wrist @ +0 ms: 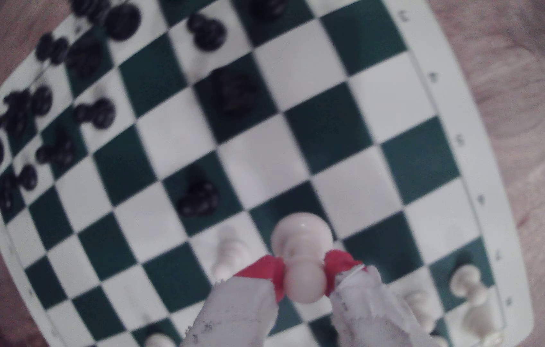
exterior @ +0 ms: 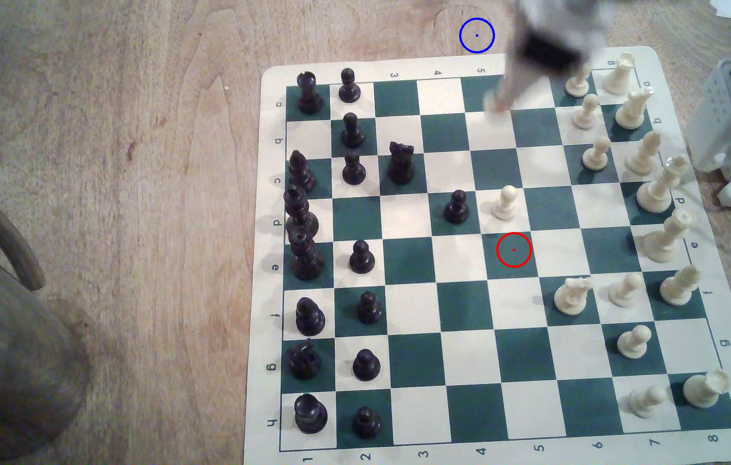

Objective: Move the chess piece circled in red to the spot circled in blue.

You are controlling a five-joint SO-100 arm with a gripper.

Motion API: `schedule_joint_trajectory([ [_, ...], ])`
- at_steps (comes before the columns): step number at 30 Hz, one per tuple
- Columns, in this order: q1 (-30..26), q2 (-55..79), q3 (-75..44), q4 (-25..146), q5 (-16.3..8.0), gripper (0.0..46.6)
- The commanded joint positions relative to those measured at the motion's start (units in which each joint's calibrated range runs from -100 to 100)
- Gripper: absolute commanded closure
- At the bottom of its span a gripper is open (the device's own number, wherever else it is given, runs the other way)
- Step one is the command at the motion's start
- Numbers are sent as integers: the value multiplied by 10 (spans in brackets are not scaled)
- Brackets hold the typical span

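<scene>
Clamped from both sides, your jaws' red-taped fingertips [wrist: 266, 272] pinch the white pawn [wrist: 302, 258] at its narrow neck, just under the ball head, as the wrist view shows. The gripper [wrist: 302, 277] holds it clear above the chessboard [wrist: 337, 110]. The pawn's long axis runs from the ball head nearest the camera out to the flared base toward twelve o'clock, so it seems to hang base-down and roughly upright. The grip sits on a curved, smooth neck; I judge that if you jolt or loosen, the pawn could swivel or slip out and fall among the pieces below.

Turning to the exterior view, the gripper [exterior: 495, 105] is a motion-blurred shape over the board's far edge, at about five o'clock from the blue ring [exterior: 476, 35] and near it. You cannot make out the pawn in that blur. The red ring [exterior: 514, 250] lies over a bare dark square. The blue ring sits on bare table [exterior: 130, 179] just past the board's rim. White pawns [exterior: 577, 82] stand just at three o'clock of the gripper; a swing that way could knock them. Lower too fast or tilted and the pawn may topple on release.
</scene>
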Motion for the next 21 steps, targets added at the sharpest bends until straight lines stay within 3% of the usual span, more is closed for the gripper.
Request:
schedule_joint_trajectory([
  [1, 139, -52, 20, -41, 47, 464],
  [7, 223, 46, 44, -120, 70, 464],
  [21, 223, 216, -15, -177, 73, 464],
])
